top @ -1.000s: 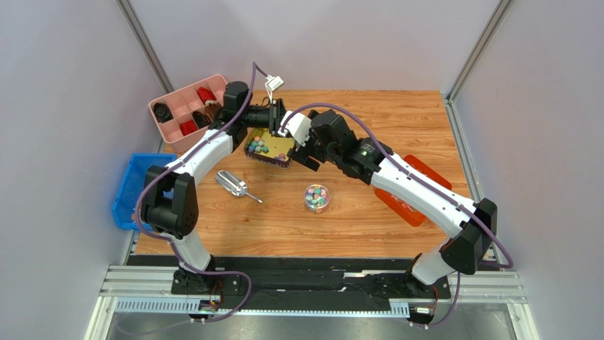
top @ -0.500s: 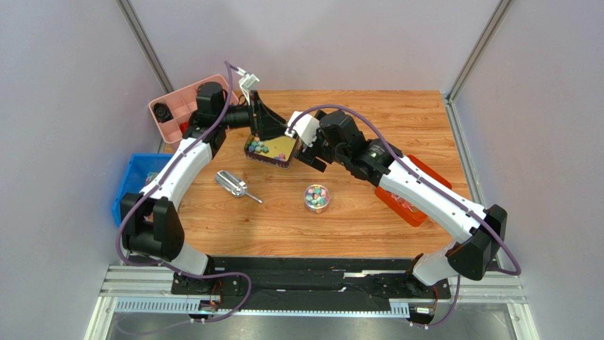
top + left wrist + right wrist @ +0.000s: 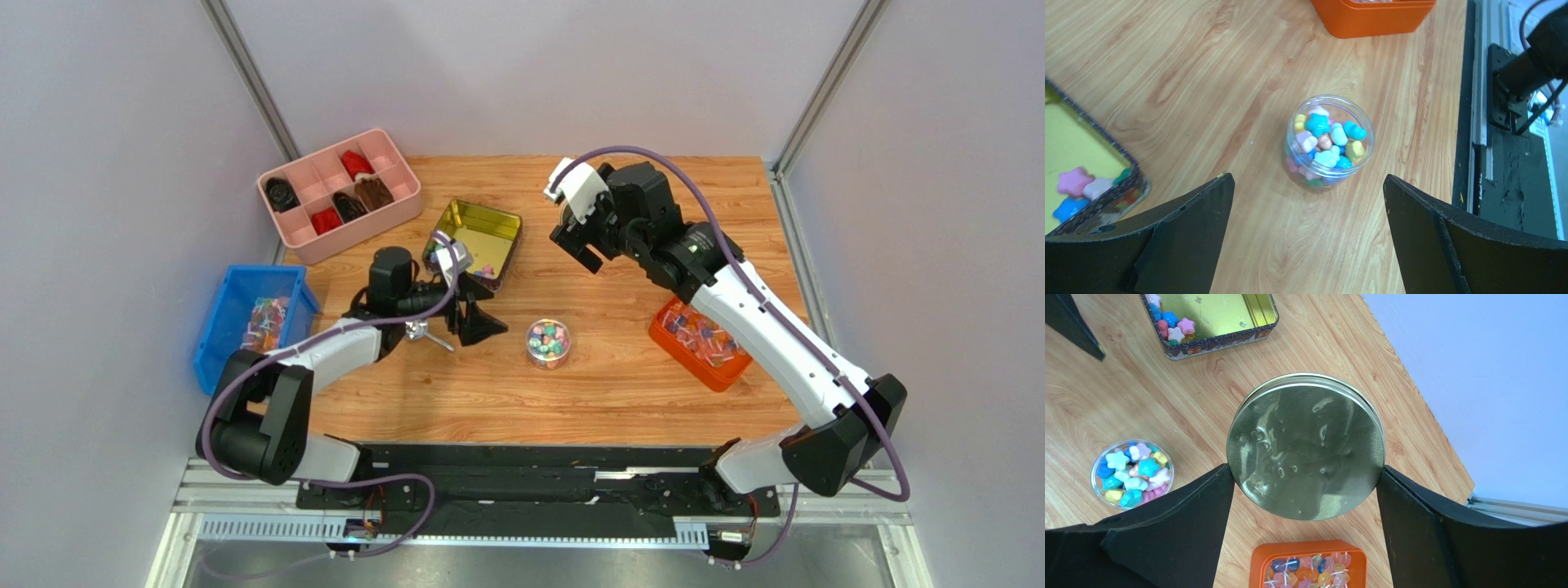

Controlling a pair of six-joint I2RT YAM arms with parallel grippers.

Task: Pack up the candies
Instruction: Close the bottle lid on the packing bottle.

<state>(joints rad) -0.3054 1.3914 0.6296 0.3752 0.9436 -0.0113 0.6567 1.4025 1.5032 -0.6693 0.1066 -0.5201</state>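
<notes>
I see left gripper (image 3: 1308,181) wide, empty; clear plastic jar (image 3: 1289,131) of pastel candies (image 3: 1328,139) at 12 o'clock in its wrist view. Right gripper (image 3: 1303,471) clamps round silver metal lid (image 3: 1306,447).

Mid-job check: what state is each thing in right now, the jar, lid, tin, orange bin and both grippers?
jar: upright, uncapped, nearly full of candies.
lid: off the jar, clamped in the right gripper.
left gripper: open, empty.
gold tin: open, a few candies in two corners.
orange bin: open, holds wrapped sweets.
</notes>
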